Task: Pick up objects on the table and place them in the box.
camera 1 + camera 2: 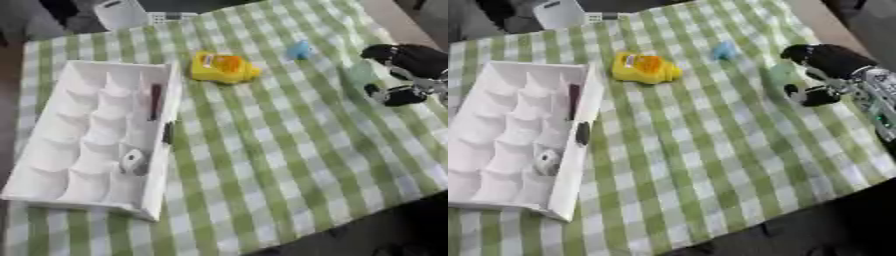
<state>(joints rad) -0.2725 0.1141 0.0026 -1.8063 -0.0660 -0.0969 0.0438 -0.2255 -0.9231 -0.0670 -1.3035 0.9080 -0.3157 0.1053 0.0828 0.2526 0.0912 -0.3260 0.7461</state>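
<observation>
A white box (114, 64) with several moulded pockets lies on the left of the green checked cloth. In it are a dark red stick (156, 101) and a small grey-white thing (133, 161); a small black thing (168, 133) sits on its right rim. A yellow object (223, 67) lies just right of the box's far corner, and a small blue object (299, 50) lies farther right. My right hand (833, 59) comes in from the right, fingers above and thumb below a pale green object (780, 75), spread apart. I cannot tell whether they touch it.
A white basket-like thing (131, 14) stands beyond the cloth's far edge. The table's near edge runs diagonally across the lower right, with dark floor past it. Bare checked cloth (289, 150) fills the middle.
</observation>
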